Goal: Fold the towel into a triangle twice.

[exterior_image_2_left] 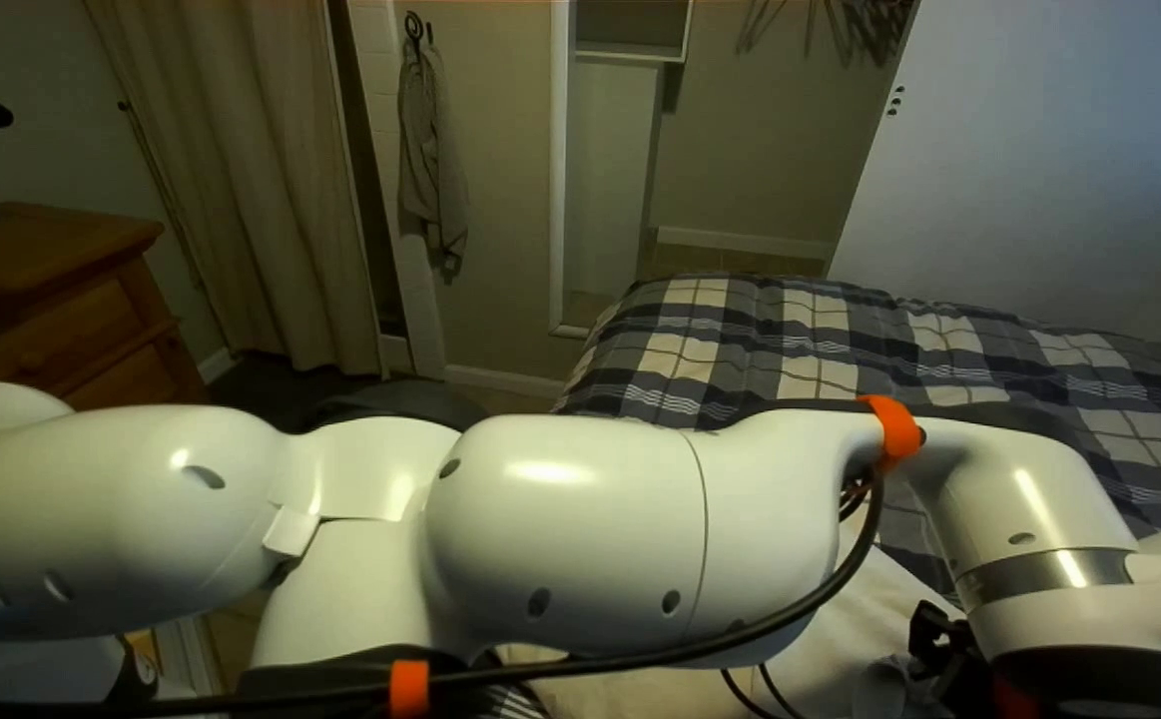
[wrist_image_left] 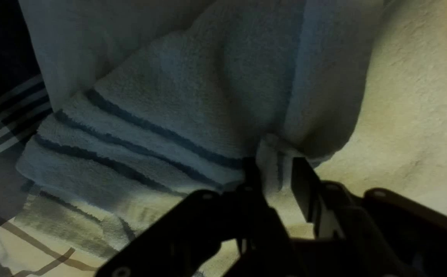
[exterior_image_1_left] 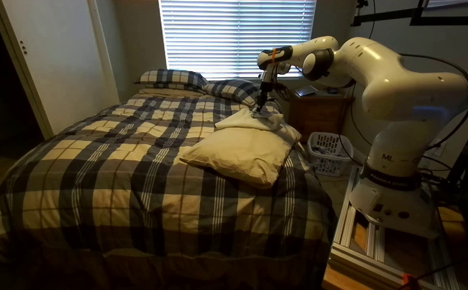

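The towel (exterior_image_1_left: 240, 120) lies rumpled on the pale pillow (exterior_image_1_left: 238, 155), a bunch of it between the open fingers — how deep, the dim wrist view hides. Best drawn low and slow, diagonally, corner onto corner.

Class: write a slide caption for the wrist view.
Gripper straddles a bunched fold of dark-striped terry towel, plaid bedding at left.

Plaid bedcover (exterior_image_1_left: 109, 173), plaid pillows (exterior_image_1_left: 171, 78) at its far end, window blinds (exterior_image_1_left: 238, 36) beyond them, white basket (exterior_image_1_left: 330, 158) right of the bedcover, in an exterior view a wooden dresser (exterior_image_2_left: 81, 312) at left, beige curtain (exterior_image_2_left: 241, 180) beside it
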Action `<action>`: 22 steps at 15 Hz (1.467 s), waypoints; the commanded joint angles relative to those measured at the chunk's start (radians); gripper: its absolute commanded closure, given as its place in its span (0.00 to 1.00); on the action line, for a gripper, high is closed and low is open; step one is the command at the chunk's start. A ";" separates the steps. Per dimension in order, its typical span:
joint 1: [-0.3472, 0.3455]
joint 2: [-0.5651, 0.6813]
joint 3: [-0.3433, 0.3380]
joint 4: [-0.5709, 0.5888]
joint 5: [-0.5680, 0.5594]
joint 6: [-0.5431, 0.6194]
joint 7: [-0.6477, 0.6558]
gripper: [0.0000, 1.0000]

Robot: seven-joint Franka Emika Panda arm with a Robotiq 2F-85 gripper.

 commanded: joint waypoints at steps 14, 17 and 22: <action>0.013 -0.036 0.079 0.012 0.038 -0.010 0.011 0.98; 0.037 -0.047 0.111 0.010 0.033 -0.012 0.019 0.98; 0.077 -0.042 0.130 0.008 0.024 -0.029 0.039 0.98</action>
